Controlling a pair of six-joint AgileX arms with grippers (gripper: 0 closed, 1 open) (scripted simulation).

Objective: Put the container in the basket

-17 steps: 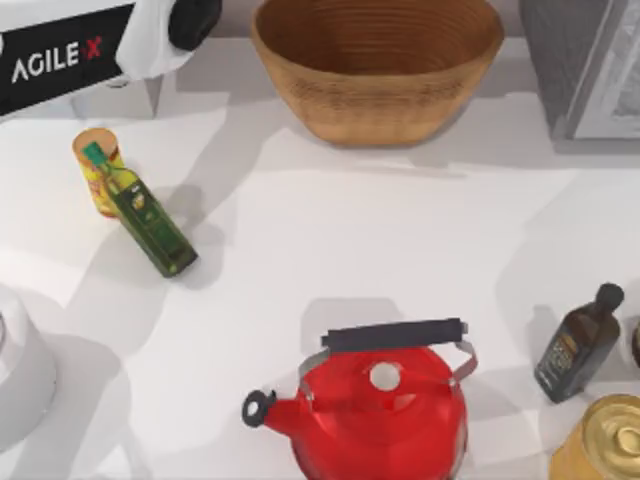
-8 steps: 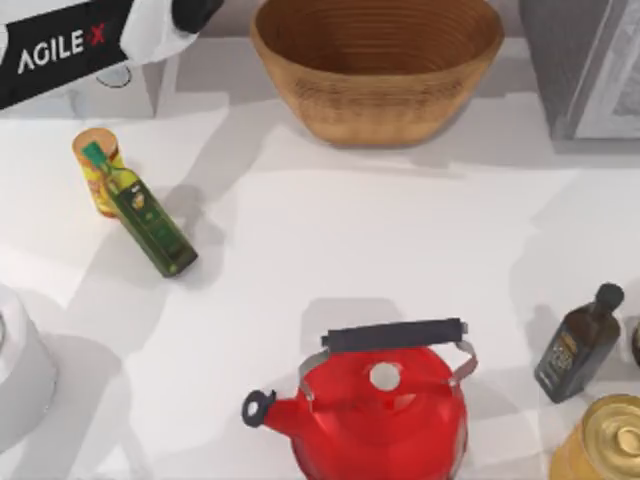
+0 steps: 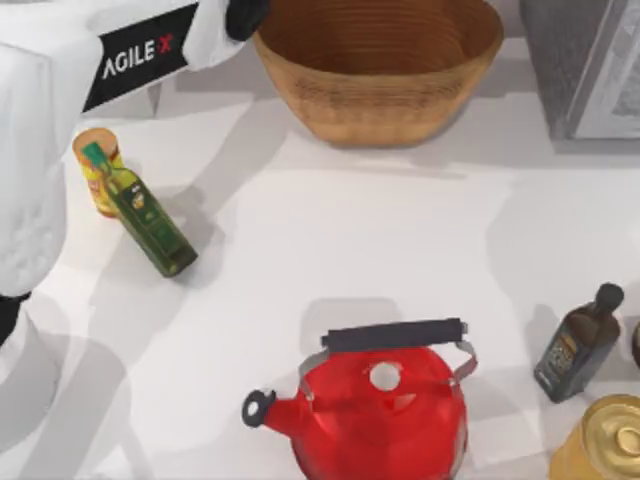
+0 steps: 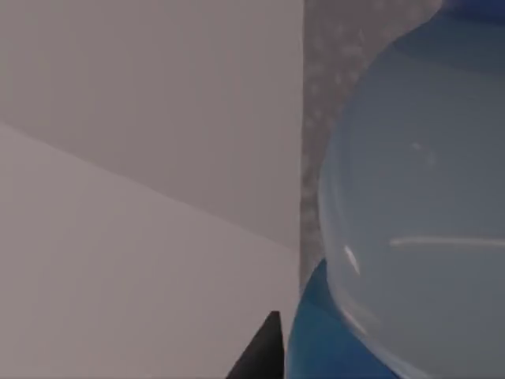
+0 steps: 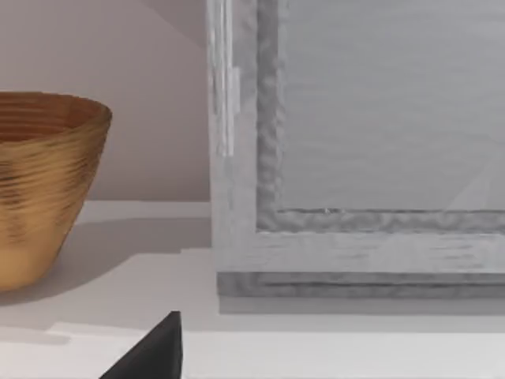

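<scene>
While seen close from the left wrist, clear rounded container (image 4: 410, 205) with blue base; left end effector's grip: cannot tell. Ribbed woven basket (image 3: 378, 70) at desk's far edge.

"AGILE X" on the left arm (image 3: 137, 55)

One basket (image 3: 378, 70), one kettle (image 3: 380, 405), two oil bottles (image 3: 150, 220) (image 3: 578, 345).

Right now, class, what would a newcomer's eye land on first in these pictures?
Probably the bright red kettle at the near edge of the table, in the middle, then the big woven wicker basket at the far edge. On the left, the white left arm slants toward the basket's rim, and its wrist view shows the clear, blue-bottomed container right up close.
</scene>
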